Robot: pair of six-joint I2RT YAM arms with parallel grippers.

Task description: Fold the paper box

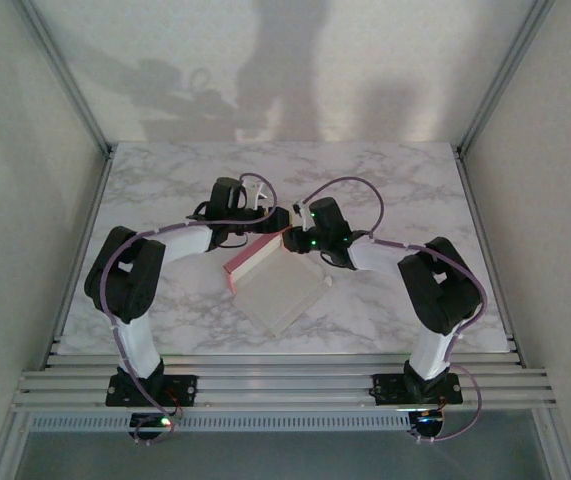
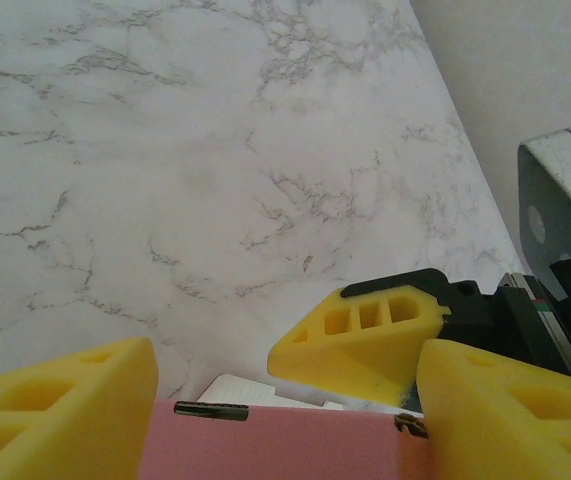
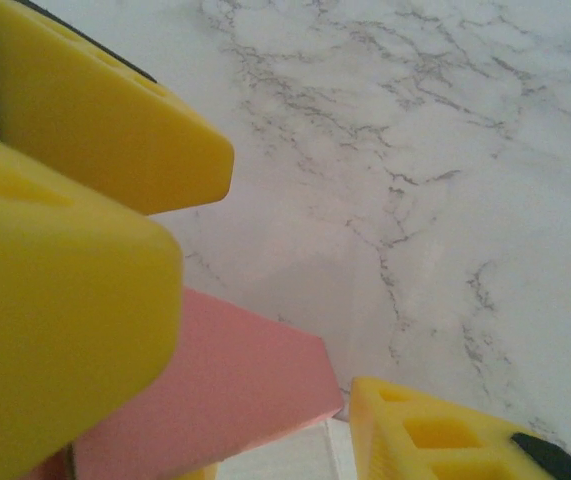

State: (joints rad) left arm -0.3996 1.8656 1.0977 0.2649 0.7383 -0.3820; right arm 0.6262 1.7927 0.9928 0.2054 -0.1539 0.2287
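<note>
White-grey marble-patterned tabletop [image 1: 405, 190], one, smooth and flat, is taking up the middle of the top view, with grey veins running across it. One ribbed aluminium rail strip [image 1: 285, 385] is running along its near edge and carrying both bases.

Two arms, left arm [image 1: 135, 340] and right arm [image 1: 427, 350], are bending inward and meeting over the table centre. Each is showing white tubular links, black joint housings and one lilac cable looping along it.

One paper box [image 1: 283, 298], thin matte cardboard, is lying at the table centre just below the two wrists in the top view. Its off-white panel is facing up, roughly square and sitting diagonal to the table edges. One pink wall [image 1: 253, 264] is standing up along its far-left side.

The left gripper [image 1: 270, 218] is hovering at the far end of that pink wall. In the left wrist view its two yellow wedge fingers [image 2: 60, 405], with rectangular cut-outs, are standing wide apart. The pink wall [image 2: 275, 445] is filling the gap from one finger to the other; whether they are pressing it cannot be told.

The right gripper [image 1: 298, 235] is sitting just beside the left one, almost tip to tip. One of its yellow fingers [image 2: 365, 345], three cut-outs and black backing, is sitting just beyond the pink top edge over a sliver of off-white card. In the right wrist view three yellow finger pieces [image 3: 65, 330] are showing, close and blurred, and the pink wall [image 3: 225, 400] is passing under the biggest. Its jaws are partly open; its grip cannot be told.

Two narrow dark slits [image 2: 210, 410] are sitting along the pink wall's top edge.
</note>
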